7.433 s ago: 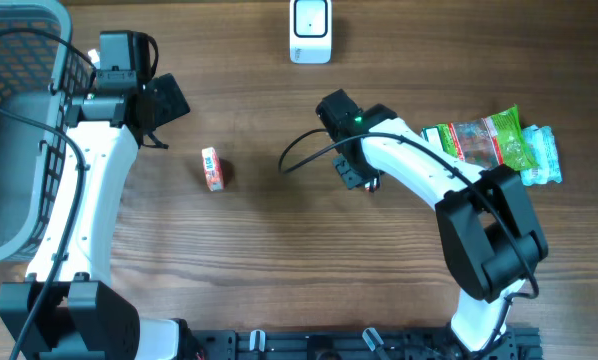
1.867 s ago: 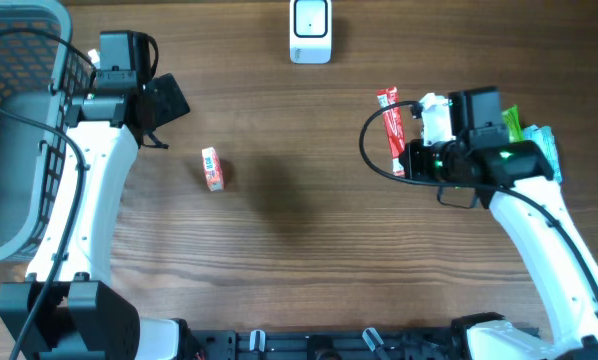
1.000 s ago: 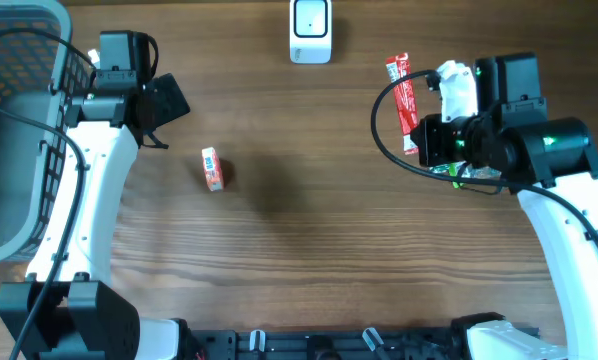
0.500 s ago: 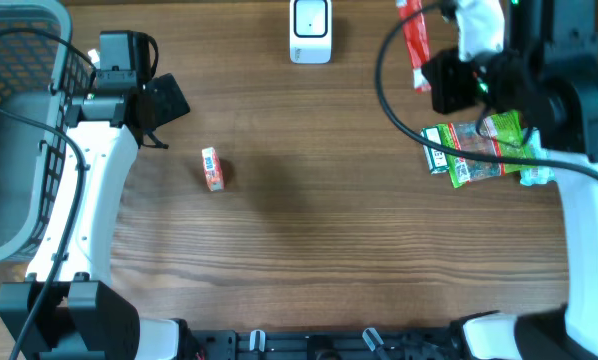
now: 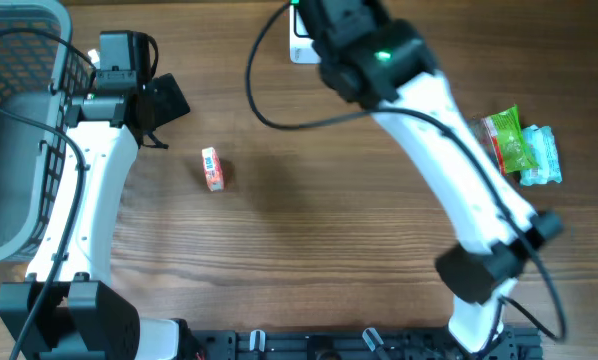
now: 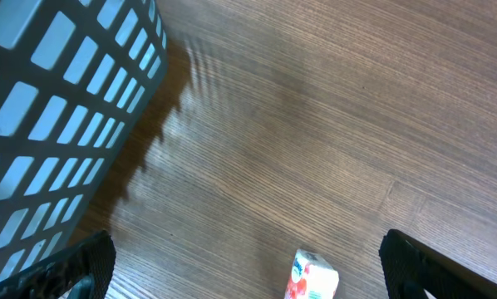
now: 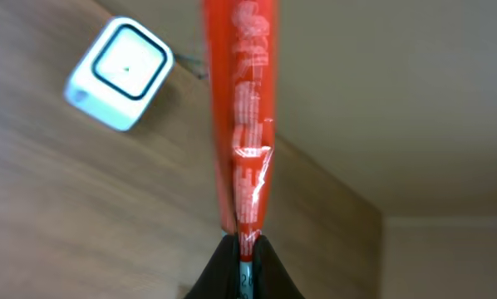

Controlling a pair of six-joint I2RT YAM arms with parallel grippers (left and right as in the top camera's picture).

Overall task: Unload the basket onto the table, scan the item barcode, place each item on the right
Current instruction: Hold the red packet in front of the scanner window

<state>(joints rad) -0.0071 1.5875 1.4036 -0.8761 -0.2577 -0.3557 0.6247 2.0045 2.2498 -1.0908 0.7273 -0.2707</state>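
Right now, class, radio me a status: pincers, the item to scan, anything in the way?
Left pincer open, empty. Right pincer shut on red packet, scanner close by. No obstruction seen.

We find nothing here that we can read. The red stick packet (image 7: 242,124) carries white lettering along its length, too blurred to make out; the print on the small carton (image 5: 212,168) and the green packet (image 5: 507,140) is too small.
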